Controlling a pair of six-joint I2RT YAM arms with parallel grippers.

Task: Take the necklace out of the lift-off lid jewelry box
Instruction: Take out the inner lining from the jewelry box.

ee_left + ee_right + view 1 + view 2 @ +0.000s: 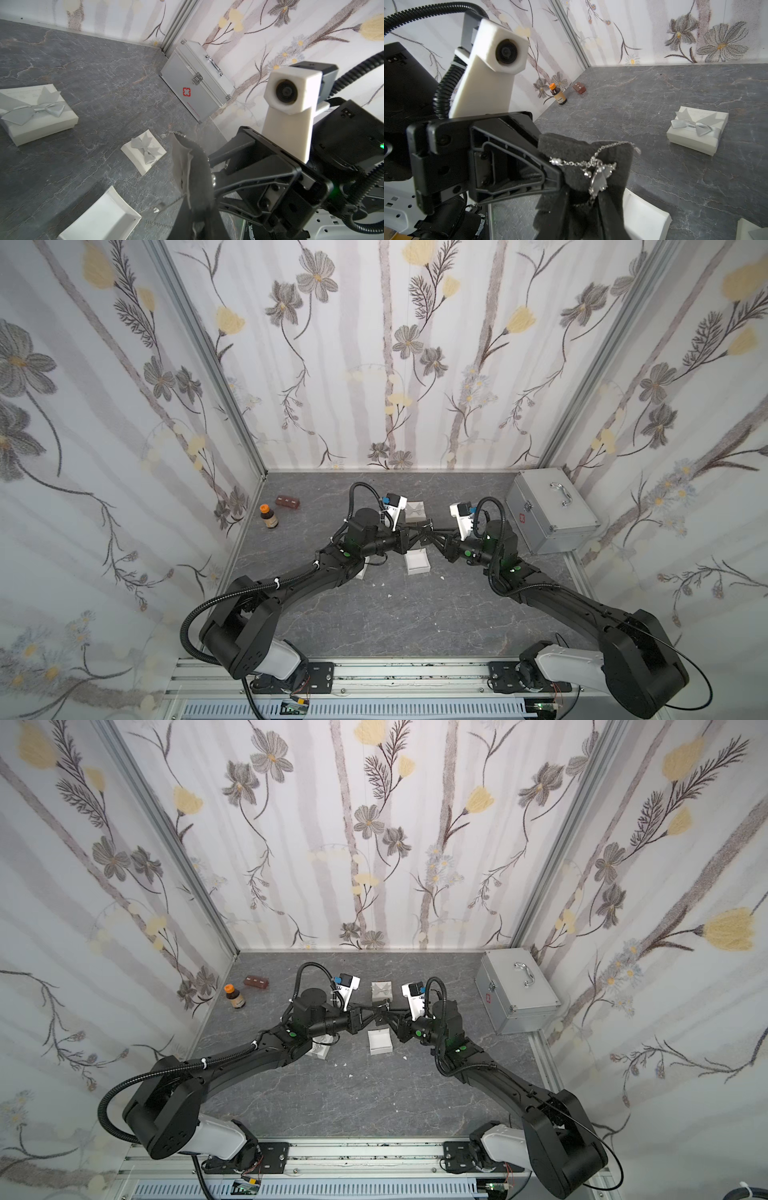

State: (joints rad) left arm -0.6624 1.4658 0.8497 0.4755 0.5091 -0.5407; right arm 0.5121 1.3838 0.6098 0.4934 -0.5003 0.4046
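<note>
The necklace [599, 175] lies draped on a foam pad [566, 145] that the left gripper [559, 178] pinches clear of the open box [417, 565], right in front of the slightly spread right gripper [212, 174], which looks best placed to pluck it.

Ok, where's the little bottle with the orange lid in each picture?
In both top views: the bottle stands at the back left of the table, near the wall, beside the brown block.
Left wrist view: not in it.
Right wrist view: the bottle stands near the corner of the walls, next to the brown block.
Shared landmark: the open white box shows in all four.
</note>
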